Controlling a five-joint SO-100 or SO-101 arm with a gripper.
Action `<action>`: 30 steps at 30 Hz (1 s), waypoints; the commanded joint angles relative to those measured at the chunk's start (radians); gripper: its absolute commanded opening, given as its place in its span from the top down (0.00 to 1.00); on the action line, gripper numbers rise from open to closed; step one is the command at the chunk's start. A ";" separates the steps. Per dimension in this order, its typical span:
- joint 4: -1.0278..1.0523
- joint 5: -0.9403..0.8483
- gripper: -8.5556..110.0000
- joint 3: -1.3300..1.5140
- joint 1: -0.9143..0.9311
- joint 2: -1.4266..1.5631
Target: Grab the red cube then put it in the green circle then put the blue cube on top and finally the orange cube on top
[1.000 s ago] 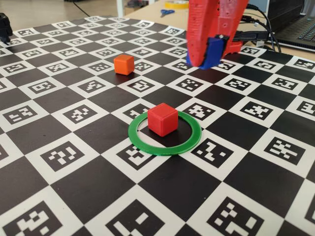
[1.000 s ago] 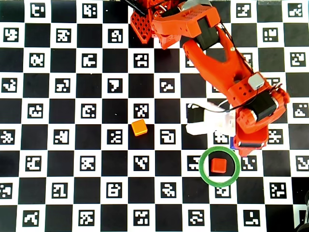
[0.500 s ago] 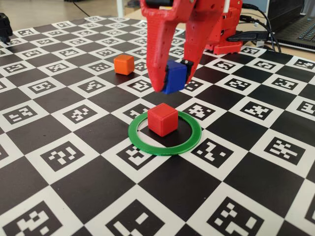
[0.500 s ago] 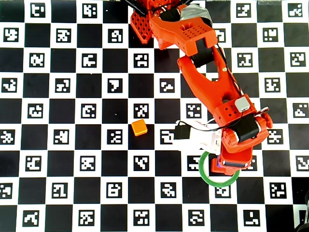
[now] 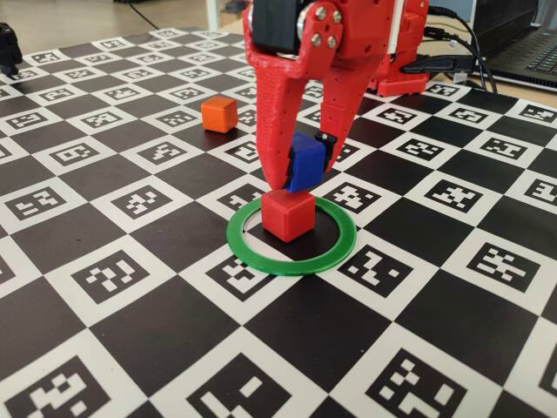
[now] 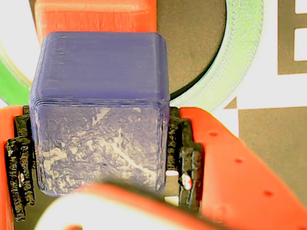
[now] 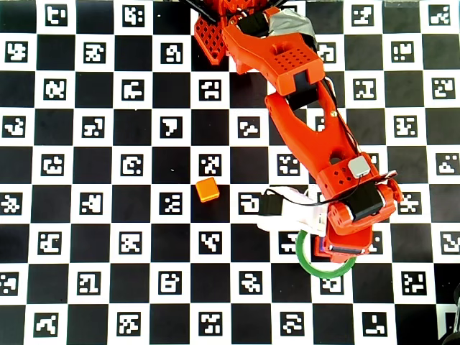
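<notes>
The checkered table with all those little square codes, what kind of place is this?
Probably a robotics lab or hobbyist's workbench: a marker-printed calibration mat, a laptop with cables, and a red 3D-printed arm stacking cubes.

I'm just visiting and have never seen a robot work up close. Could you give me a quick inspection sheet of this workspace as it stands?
Surface: checkered marker mat, black and white squares.
Job's things: red cube inside green circle; blue cube held just above it, tilted, contact unclear; orange cube alone on the mat, far off.
Clutter: scissors on the desk beyond the mat.
Grippers: gripper fingers clamped on the blue cube.
Cables: black cables behind the arm.
Surroundings: laptop at the back right.
</notes>
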 commanded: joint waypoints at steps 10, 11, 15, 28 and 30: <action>-0.017 -0.014 0.91 -0.081 0.012 0.032; -0.017 -0.014 0.91 -0.081 0.012 0.031; -0.017 -0.014 0.91 -0.083 0.014 0.026; -0.026 -0.018 0.91 -0.083 0.025 0.002; -0.028 -0.017 0.91 -0.083 0.025 0.002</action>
